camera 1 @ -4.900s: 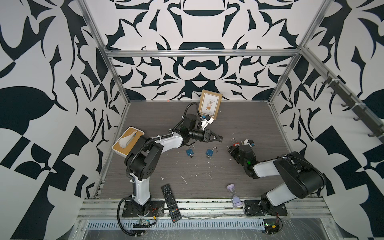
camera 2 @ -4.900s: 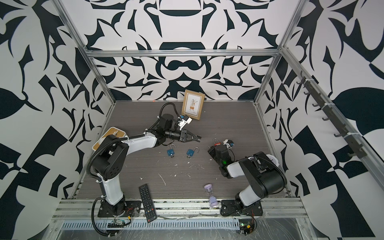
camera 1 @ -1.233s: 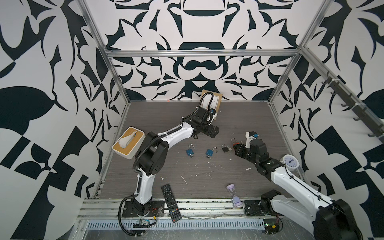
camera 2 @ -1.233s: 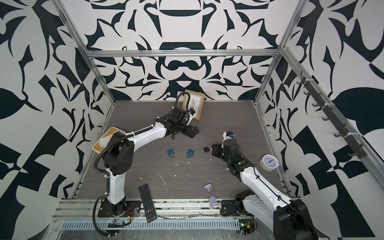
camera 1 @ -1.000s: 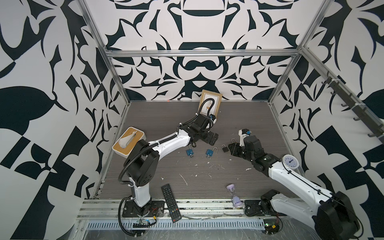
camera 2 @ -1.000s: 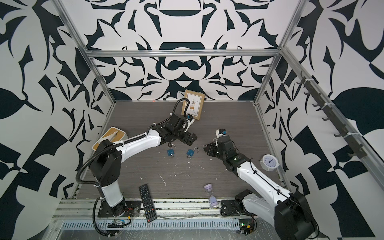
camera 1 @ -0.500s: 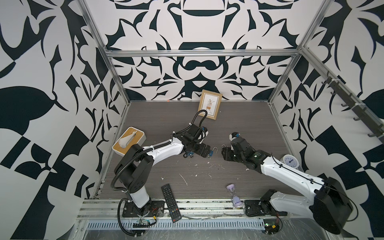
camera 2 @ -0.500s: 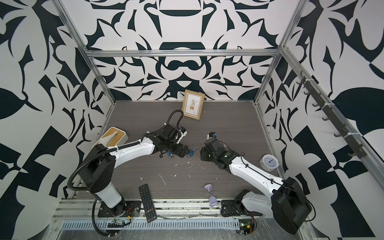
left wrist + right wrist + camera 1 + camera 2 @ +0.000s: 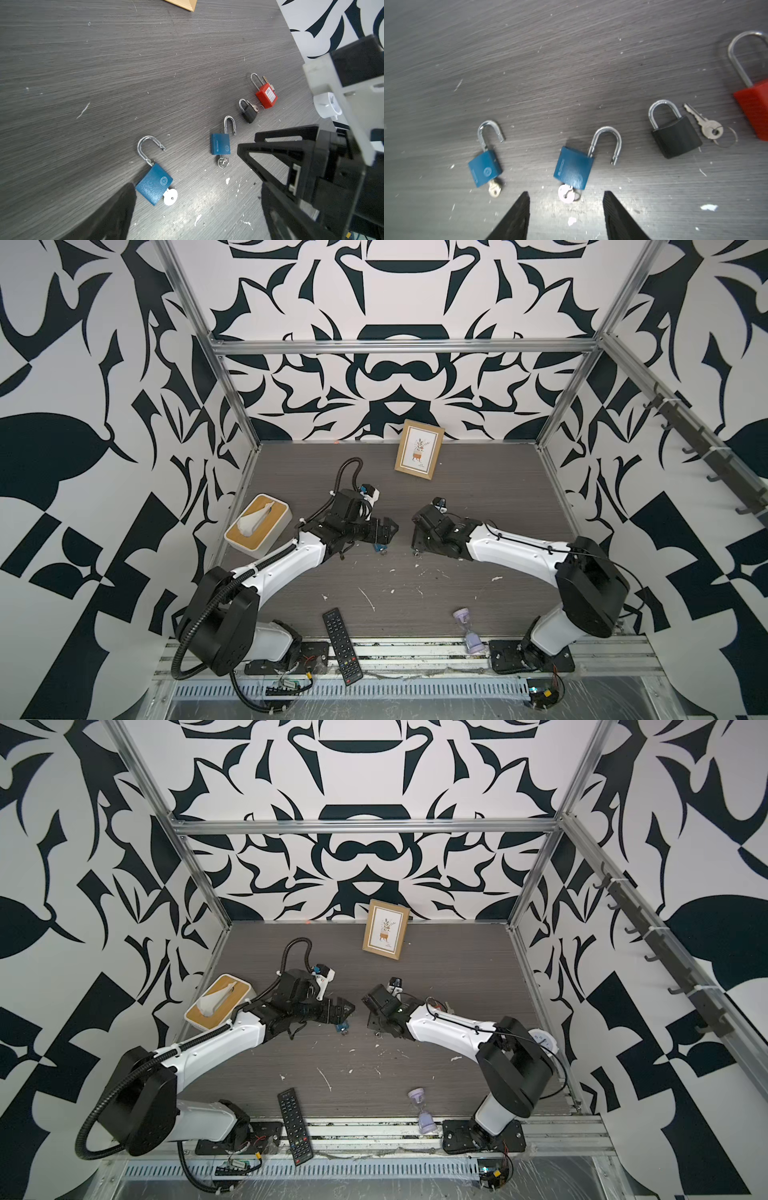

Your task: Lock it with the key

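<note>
Hovering part-open, the right gripper (image 9: 565, 192) frames the key (image 9: 566, 195) stuck in the middle blue padlock (image 9: 573, 168) on the table (image 9: 571, 62), left gripper (image 9: 182, 170) spread wide beside the other blue padlock (image 9: 154, 184): approach step, I'd say; next, shackle (image 9: 607, 141) pressed home, key pinched.

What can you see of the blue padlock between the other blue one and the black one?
The middle blue padlock has a squarish body, painted metal by its look, with pale lettering along one edge. Its silver shackle is sprung open: one leg in the body, the free end clear. A silver key on a small ring sits in its keyway. It lies flat on the grey table, touching nothing else; the open right gripper frames the key, not touching.
</note>
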